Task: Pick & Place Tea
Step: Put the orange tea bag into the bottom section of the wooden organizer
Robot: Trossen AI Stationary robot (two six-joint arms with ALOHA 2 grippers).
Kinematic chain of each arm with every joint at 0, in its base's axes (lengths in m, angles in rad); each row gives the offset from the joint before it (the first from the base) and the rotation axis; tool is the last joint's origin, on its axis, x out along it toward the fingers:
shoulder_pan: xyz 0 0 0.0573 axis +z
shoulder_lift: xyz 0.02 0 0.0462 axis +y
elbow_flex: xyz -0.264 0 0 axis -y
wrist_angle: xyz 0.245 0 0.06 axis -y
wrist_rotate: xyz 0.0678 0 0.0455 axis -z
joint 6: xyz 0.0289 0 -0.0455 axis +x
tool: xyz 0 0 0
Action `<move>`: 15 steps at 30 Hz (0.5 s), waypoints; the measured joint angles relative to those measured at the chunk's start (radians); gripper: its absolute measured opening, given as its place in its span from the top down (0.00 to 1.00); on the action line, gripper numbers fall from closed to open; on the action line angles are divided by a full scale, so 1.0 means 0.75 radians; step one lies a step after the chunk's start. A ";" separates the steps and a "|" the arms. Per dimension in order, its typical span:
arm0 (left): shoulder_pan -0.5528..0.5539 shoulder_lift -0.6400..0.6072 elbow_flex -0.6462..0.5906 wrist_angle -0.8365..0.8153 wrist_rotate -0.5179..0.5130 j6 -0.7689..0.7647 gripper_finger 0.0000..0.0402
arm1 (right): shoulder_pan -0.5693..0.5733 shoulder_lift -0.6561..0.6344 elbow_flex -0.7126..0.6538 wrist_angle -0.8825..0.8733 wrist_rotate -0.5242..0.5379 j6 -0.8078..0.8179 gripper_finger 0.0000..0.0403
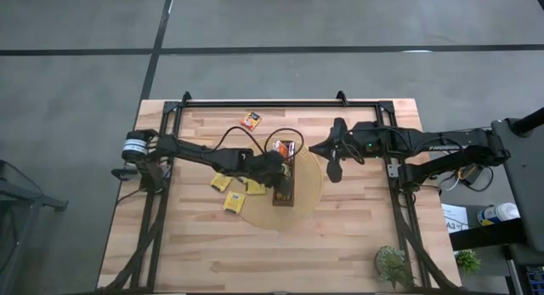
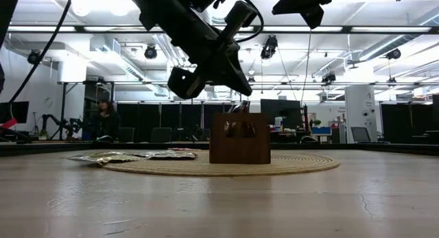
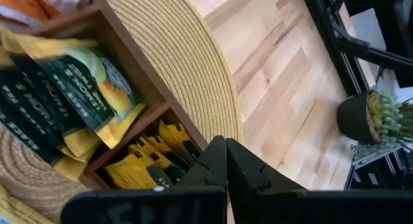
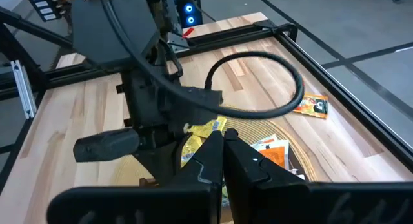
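Observation:
The dark-brown tray (image 1: pixel 286 186) stands on the round tan mat (image 1: pixel 310 197). Its compartments hold tea sachets: dark green with yellow (image 3: pixel 77 88), yellow (image 3: pixel 148 162) and orange (image 4: pixel 271 153). Three yellow sachets (image 1: pixel 234 201) lie flat at the mat's left edge, and an orange one (image 1: pixel 251 119) lies on the wood near the far edge. My left gripper (image 3: pixel 226 150) hangs shut just above the tray (image 2: pixel 239 137), with nothing between its fingers. My right gripper (image 1: pixel 316 149) is shut and empty. It is held high, right of the tray (image 4: pixel 222 143).
A black frame (image 1: pixel 280 102) runs along the table's far edge and down both sides. A small potted plant (image 1: pixel 393 263) stands at the near right corner. Bare wood lies in front of the mat.

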 joint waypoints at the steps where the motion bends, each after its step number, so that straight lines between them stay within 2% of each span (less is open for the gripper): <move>1: 0.002 -0.002 0.002 -0.002 -0.005 0.005 1.00 | 0.000 0.000 0.000 -0.002 0.000 0.000 0.98; 9: 0.024 -0.040 0.021 -0.024 -0.026 0.069 1.00 | 0.000 0.000 0.000 -0.010 -0.003 -0.005 0.98; 15: 0.047 -0.152 0.021 -0.210 -0.174 0.158 1.00 | 0.001 0.000 0.000 -0.010 -0.004 -0.004 0.98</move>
